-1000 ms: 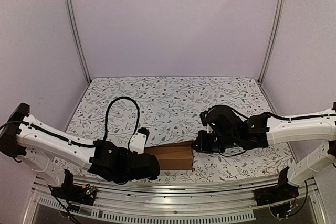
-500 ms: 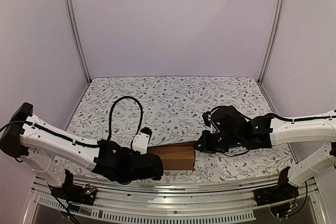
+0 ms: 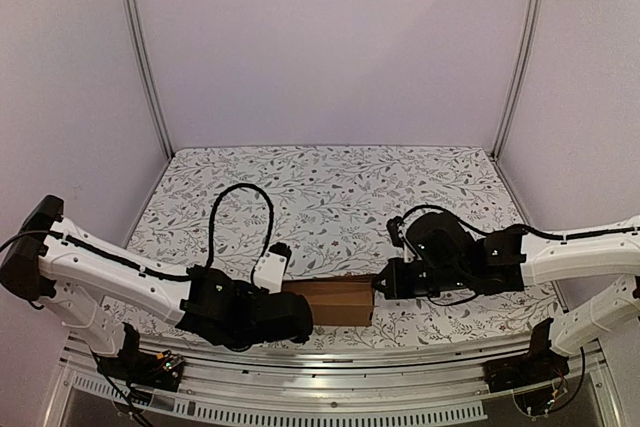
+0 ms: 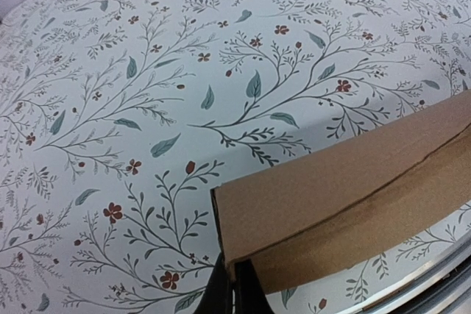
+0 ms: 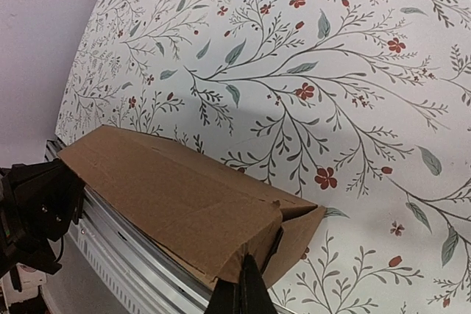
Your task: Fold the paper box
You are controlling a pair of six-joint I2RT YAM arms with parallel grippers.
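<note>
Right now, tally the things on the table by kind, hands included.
box: 1
hands: 2 (left hand, right hand)
Total: 3

Floral-print tablecloth [image 3: 330,177]; lilac walls [image 3: 330,37]; aluminium posts [image 3: 141,47] at back corners; metal rail [image 3: 400,355] along near edge.

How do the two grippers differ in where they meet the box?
The left gripper meets the box at its left end; the right gripper its right end. At the left gripper the cardboard edge is neat; at the right gripper a creased flap gapes. Both are shut, at a box corner.
</note>
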